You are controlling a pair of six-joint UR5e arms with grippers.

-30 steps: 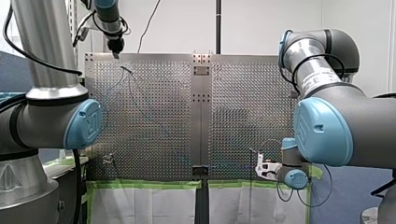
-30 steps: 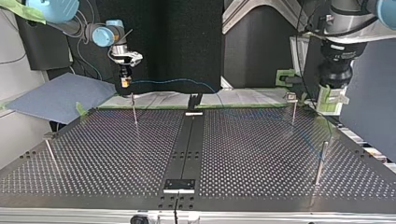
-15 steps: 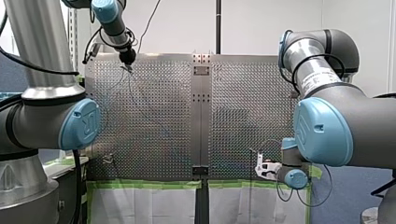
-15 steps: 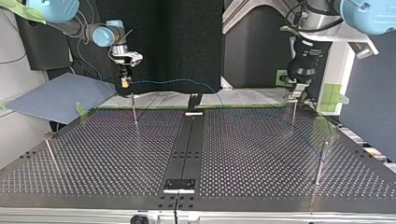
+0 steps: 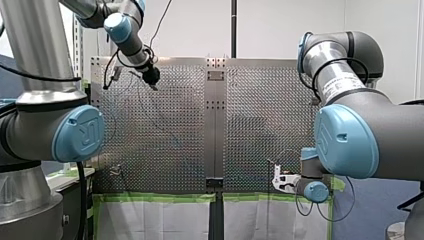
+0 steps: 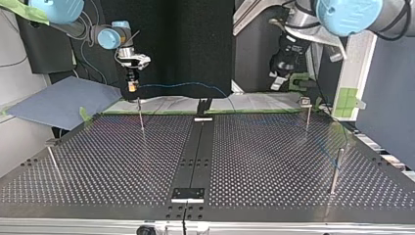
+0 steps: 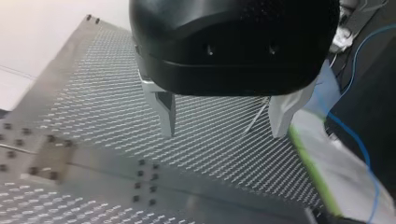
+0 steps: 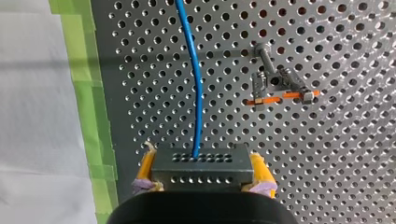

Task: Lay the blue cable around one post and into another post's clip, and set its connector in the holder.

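In the right wrist view my right gripper [image 8: 201, 156] is shut on a black connector [image 8: 202, 171], yellow pads on both its sides. The blue cable [image 8: 196, 93] runs out of it over the perforated table, past a post with a clip [image 8: 273, 84]. In the top view this gripper [image 6: 131, 88] hangs at the far left above a thin post [image 6: 140, 115], and the cable [image 6: 186, 84] sags towards the right. My left gripper [image 7: 224, 128] is open with nothing between its metal fingers. It hovers above the table [image 5: 151, 80], at the top view's right [image 6: 275, 82].
More thin posts stand at the top view's right [image 6: 307, 115], nearer right [image 6: 337, 169] and near left [image 6: 53, 159]. A black strip [image 6: 195, 152] runs down the table's middle, with a black fixture [image 6: 203, 105] at its far end. Green tape [image 8: 84, 70] edges the table.
My left arm has swung from the table's corner in over the plate, moving left in the top view. My right gripper has stayed put with the connector.
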